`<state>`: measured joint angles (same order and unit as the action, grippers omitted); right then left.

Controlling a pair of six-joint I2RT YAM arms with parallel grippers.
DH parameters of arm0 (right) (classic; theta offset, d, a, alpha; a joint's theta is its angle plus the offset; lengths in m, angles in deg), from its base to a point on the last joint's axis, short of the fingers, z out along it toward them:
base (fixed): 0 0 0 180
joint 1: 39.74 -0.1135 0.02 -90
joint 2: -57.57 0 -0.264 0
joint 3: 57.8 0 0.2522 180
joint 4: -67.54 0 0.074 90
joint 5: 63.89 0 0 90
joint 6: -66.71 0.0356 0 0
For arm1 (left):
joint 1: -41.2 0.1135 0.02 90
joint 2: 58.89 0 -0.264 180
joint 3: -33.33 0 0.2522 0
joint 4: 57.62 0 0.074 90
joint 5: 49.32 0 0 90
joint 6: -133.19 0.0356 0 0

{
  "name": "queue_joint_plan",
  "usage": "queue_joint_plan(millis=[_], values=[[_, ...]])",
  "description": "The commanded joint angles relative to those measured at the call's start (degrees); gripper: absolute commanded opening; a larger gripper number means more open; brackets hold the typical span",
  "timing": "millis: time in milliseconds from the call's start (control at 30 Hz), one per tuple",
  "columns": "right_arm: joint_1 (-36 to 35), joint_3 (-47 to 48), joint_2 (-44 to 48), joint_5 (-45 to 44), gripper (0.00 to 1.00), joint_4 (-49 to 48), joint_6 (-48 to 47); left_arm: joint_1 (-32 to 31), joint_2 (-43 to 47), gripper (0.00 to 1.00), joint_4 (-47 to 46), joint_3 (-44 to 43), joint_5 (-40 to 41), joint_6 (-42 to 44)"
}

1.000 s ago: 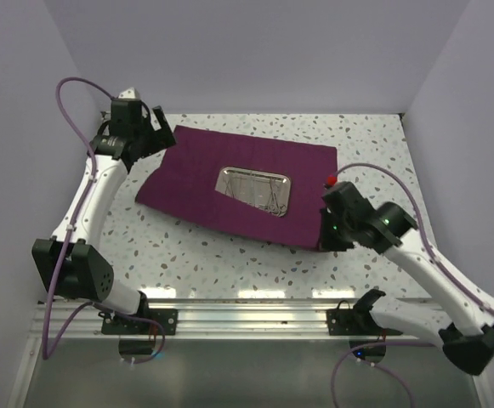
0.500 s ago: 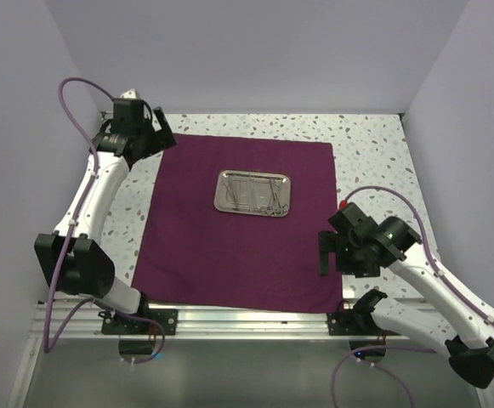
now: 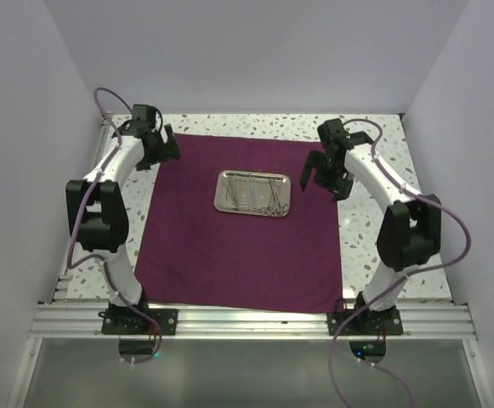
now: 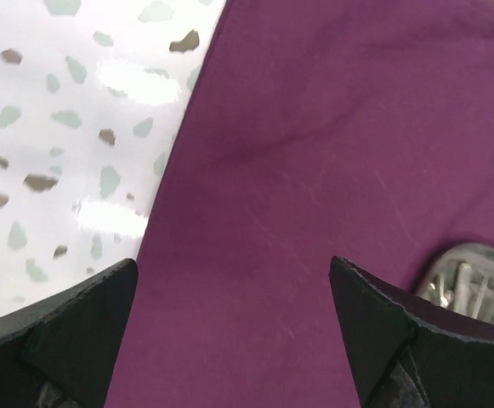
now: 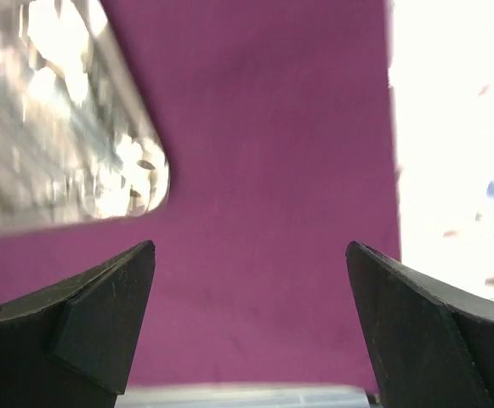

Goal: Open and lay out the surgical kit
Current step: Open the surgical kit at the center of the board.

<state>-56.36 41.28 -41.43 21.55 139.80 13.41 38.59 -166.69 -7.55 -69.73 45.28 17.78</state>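
Note:
The surgical kit's dark purple cloth [image 3: 229, 255] lies spread flat across the table. On its far half sits the shiny steel tray [image 3: 253, 192] with thin steel instruments [image 3: 268, 200] lying in it. My left gripper [image 3: 163, 155] hovers open over the cloth's far left corner. In the left wrist view the cloth [image 4: 298, 170] fills the gap between the fingers [image 4: 76, 331], and a tray corner [image 4: 472, 272] shows at the right. My right gripper [image 3: 321, 180] stands open just right of the tray. The right wrist view shows the tray [image 5: 51, 127] upper left and cloth [image 5: 272, 170] below the empty gripper [image 5: 251, 255].
The speckled white tabletop [image 3: 374, 170] shows around the cloth, and its pale surface [image 4: 59, 127] lies left of the cloth's edge. Pale grey walls close in the back and both sides. A metal rail [image 3: 247, 319] with the arm bases runs along the near edge.
The cloth went from folded to fully spread toward the near edge. My right gripper opened, let the cloth go and swung from the near right to beside the tray. The left gripper moved lower.

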Motion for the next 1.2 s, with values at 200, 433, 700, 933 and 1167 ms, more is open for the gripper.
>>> queue_joint_plan(millis=[200, 433, 700, 933, 1167], values=[[7.22, 23.81, -21.39, -7.3, 0.98, -0.76, -4.01, 2.61, -16.71, 0.98, -0.73, -16.41, -2.22, 5.19], [8.45, 31.39, -31.59, -9.24, 0.97, 0.21, -4.63, 4.19, -22.26, 0.96, 0.16, -20.57, -3.19, 5.63], [8.89, 33.86, -38.19, -10.47, 0.87, -0.32, -4.89, 4.28, -25.17, 0.72, -0.19, -20.48, -6.01, 5.81], [9.42, 34.3, -43.46, -10.3, 0.49, -1.37, -5.24, 4.37, -25.78, 0.41, -0.28, -20.83, -7.59, 6.34], [10.12, 40.7, -49.97, -8.19, 0.0, -0.06, -5.6, 4.37, -26.49, 0.0, -0.54, -21.71, -9.7, 5.81]])
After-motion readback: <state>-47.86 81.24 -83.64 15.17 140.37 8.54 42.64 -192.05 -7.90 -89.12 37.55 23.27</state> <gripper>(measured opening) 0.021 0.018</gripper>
